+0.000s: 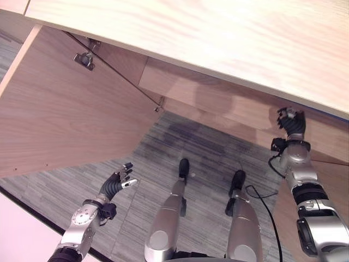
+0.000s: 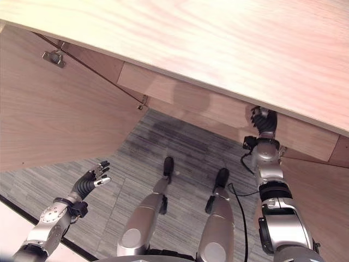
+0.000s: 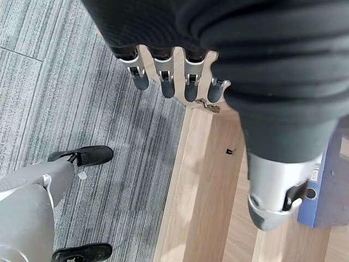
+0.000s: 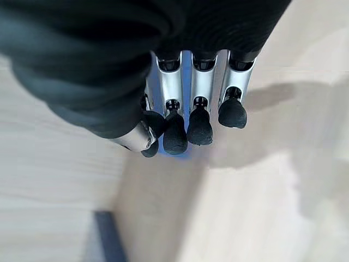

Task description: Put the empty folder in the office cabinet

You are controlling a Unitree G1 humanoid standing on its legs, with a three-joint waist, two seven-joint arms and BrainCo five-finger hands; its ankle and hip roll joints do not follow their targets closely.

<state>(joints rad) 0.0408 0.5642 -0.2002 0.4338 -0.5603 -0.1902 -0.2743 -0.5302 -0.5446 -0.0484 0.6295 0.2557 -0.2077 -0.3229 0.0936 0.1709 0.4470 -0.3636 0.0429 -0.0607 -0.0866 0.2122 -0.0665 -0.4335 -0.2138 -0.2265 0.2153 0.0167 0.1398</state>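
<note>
A blue folder (image 3: 327, 180) stands on the pale wood floor of the office cabinet (image 3: 202, 180), seen past my left hand (image 3: 166, 76) in the left wrist view. My right hand (image 1: 289, 123) reaches up under the cabinet's top board (image 1: 218, 33), at the right. In the right wrist view its fingers (image 4: 174, 109) are curled tight against the thumb, and a sliver of blue (image 4: 184, 68) shows between them. My left hand (image 1: 117, 185) hangs low at the left over the carpet, fingers straight and holding nothing.
The cabinet door (image 1: 65, 120) stands swung open on the left, with a metal hinge (image 1: 83, 59) near its top. Grey striped carpet (image 1: 191, 147) covers the floor between the door and the cabinet front.
</note>
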